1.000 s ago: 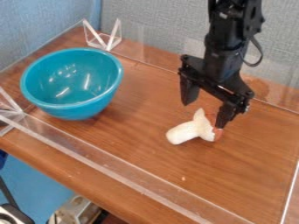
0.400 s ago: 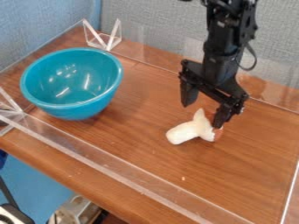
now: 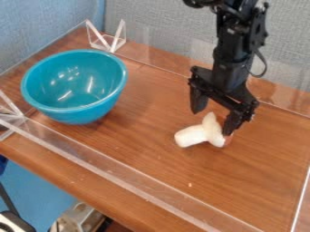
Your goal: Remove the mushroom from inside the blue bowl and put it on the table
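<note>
Camera: end effector (image 3: 222, 120) open over mushroom (image 3: 198, 136); its cap partly hidden behind a finger.

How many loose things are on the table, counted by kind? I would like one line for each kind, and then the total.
Blue bowl: 1
Mushroom: 1
Total: 2 loose things on the table
</note>
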### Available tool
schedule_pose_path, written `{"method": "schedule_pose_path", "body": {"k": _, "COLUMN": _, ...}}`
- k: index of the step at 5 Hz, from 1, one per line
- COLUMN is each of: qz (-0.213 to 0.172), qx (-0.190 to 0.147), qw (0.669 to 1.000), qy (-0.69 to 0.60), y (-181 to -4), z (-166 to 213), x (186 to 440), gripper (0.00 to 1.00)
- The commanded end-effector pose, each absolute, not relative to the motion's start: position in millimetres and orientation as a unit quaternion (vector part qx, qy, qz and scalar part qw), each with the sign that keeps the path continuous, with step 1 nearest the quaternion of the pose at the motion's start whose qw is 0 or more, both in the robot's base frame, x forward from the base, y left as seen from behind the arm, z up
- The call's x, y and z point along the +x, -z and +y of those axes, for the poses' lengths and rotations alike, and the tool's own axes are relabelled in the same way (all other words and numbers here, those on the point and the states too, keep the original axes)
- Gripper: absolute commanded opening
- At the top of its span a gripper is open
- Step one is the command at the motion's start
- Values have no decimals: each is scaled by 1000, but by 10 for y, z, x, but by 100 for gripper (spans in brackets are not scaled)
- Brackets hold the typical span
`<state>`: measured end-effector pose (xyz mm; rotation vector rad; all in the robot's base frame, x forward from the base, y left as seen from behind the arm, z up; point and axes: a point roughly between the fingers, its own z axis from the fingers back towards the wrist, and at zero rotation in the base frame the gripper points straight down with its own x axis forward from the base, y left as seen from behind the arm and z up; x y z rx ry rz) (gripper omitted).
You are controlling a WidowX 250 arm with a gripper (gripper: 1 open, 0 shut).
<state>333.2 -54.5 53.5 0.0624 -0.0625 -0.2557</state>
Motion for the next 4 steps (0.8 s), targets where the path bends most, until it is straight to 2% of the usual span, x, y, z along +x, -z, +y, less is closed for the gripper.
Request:
{"method": "schedule_pose_path", "body": {"k": 1, "qz": -56, "qx": 34, "qw": 990, "qy": 121, "y": -644, "z": -484, "x": 3447, "gripper": 100}}
{"method": "schedule_pose_path", "body": {"k": 4, "qz": -58, "qx": 40, "qw": 989, "qy": 128, "y": -615, "z": -493, "x": 3453, "gripper": 100}}
